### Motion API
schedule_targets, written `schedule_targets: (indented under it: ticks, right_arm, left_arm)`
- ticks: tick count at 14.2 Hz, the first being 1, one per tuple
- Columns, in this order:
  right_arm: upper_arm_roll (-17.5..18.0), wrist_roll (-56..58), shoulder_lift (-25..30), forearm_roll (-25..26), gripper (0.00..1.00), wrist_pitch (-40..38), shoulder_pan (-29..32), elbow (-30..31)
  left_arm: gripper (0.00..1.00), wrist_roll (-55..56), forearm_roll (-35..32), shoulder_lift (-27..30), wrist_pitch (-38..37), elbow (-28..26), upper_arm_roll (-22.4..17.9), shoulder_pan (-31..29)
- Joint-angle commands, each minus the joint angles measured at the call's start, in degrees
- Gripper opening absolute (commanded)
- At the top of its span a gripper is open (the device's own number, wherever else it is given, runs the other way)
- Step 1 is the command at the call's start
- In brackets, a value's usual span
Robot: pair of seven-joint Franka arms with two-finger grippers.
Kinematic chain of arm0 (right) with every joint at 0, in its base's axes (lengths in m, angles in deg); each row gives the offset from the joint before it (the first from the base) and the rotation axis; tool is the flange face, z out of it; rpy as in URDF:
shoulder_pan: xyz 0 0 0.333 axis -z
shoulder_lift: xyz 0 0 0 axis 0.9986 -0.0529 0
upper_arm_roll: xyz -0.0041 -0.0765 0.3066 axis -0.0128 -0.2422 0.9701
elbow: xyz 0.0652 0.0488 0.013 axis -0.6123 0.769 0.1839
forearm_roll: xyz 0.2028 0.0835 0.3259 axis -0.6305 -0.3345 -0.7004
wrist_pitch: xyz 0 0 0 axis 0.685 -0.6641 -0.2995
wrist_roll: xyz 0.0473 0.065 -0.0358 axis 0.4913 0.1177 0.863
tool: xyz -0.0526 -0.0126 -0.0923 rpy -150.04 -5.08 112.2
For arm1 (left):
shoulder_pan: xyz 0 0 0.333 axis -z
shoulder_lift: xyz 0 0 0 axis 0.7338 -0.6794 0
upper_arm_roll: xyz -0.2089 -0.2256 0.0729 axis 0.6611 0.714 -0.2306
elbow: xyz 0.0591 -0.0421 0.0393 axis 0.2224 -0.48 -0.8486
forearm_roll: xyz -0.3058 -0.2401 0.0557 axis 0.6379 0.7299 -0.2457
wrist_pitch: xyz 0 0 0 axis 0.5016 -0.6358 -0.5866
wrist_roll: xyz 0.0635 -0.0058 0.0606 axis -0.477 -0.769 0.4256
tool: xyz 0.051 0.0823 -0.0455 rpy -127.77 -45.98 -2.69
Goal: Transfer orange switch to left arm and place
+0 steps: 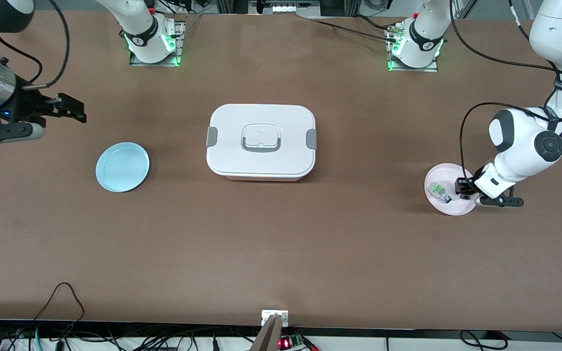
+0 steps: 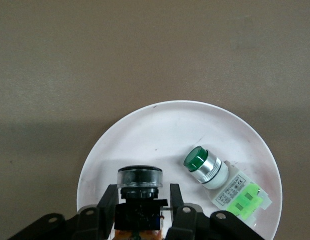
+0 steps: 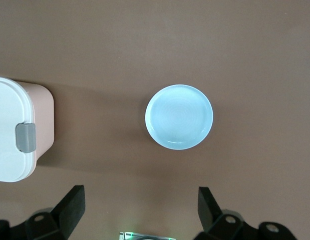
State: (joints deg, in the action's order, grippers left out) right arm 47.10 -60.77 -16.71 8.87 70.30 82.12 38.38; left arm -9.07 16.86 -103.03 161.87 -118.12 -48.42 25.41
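Switch point(image 2: 138, 200) between left tool point(image 2: 139, 210) fingers, near plate point(image 2: 160, 125) rim.

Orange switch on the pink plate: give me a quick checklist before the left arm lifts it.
1. Left hand around the orange switch: ok, fingers flank its body.
2. Grip firm: cannot tell.
3. Green switch clear of the hand: ok, lying apart on the pink plate.
4. Box out of the lift path: ok, mid-table.
5. Right hand ready: ok, open, moving above the table near the blue plate.
6. Blue plate free: ok.
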Motion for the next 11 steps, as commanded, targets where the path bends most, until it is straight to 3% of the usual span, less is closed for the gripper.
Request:
schedule_targets:
  ticks: [1,4,7,11]
  right_arm:
    - [5.5,-1.3,1.1,1.1,1.00,-0.6,5.5,0.4]
    - [5.9,-1.4,1.2,1.0,1.00,-0.5,6.0,0.0]
    - [5.6,-0.9,-0.2,0.7,1.00,-0.8,5.9,-3.5]
    - [6.0,-5.3,0.6,1.9,1.00,-0.8,5.6,-4.3]
  left_arm:
    - [1.00,0.0,-1.9,2.2,0.0,0.5,-0.5,0.1]
    - [1.00,0.5,-1.9,4.4,-0.9,-1.1,-0.6,-0.3]
    - [1.00,0.5,-2.0,6.2,-6.6,-1.5,-0.6,-1.8]
    - [1.00,0.2,-2.0,15.4,-8.3,-0.2,-0.4,0.0]
